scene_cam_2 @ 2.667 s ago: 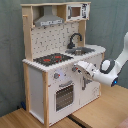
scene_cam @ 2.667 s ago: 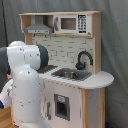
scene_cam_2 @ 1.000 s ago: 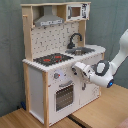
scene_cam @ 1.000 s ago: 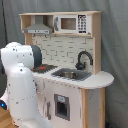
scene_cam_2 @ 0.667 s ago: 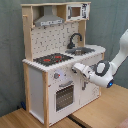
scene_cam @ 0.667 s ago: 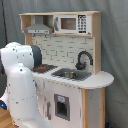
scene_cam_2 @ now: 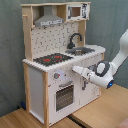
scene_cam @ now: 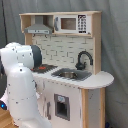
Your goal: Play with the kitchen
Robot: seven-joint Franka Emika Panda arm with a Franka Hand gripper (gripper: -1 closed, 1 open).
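The kitchen stands upright on the wooden floor in both exterior views, filling most of the second exterior view from about 9 o'clock to centre; in the first exterior view the kitchen sits centre to 3 o'clock, partly behind the arm. Second exterior view: the red-ringed hob is on the counter's near end, with the sink and black tap at roughly 1 o'clock from it; the hood is above the hob, the microwave panel at the top towards 1 o'clock, and the dotted backboard behind. The oven door is below the hob, with a knob just above it. The arm enters from 3 o'clock; the tool is level with the front panel just under the counter edge, at about 3 o'clock of the knob and very near the front — contact unclear. The tool has been told to close; I cannot tell whether it is holding anything. First exterior view: the white arm body covers the 7–9 o'clock area and hides the kitchen's lower left front, and the tool is hidden there too. The sink, tap and hood are visible — nothing seen on the counter beyond the fixtures.
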